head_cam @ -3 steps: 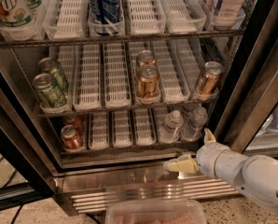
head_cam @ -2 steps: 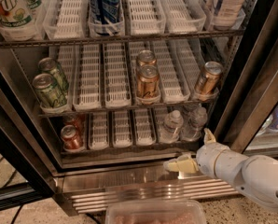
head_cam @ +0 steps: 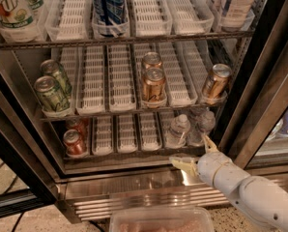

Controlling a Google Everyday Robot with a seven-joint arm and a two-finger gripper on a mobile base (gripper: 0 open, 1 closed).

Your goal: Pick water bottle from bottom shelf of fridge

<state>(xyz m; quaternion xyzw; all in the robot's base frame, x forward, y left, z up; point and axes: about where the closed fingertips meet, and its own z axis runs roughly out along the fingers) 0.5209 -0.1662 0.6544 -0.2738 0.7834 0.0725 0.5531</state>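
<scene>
The fridge point(head_cam: 149, 190) stands open with wire racks inside. On the bottom shelf point(head_cam: 127, 152), in white slotted lanes, a small clear water bottle point(head_cam: 178, 129) with a white cap stands right of centre. A second clear bottle point(head_cam: 202, 125) stands beside it on the right. My gripper point(head_cam: 194, 153) is at the front edge of the bottom shelf, just below and in front of the bottles. Its pale fingers point(head_cam: 181, 163) are spread open and hold nothing. The white arm point(head_cam: 250, 192) comes in from the lower right.
Two red cans point(head_cam: 75, 141) stand at the left of the bottom shelf. Copper cans point(head_cam: 153, 83) and green cans point(head_cam: 51, 93) are on the shelf above. The black door frame point(head_cam: 265, 81) is at the right. A clear plastic tub point(head_cam: 161, 220) sits at the bottom.
</scene>
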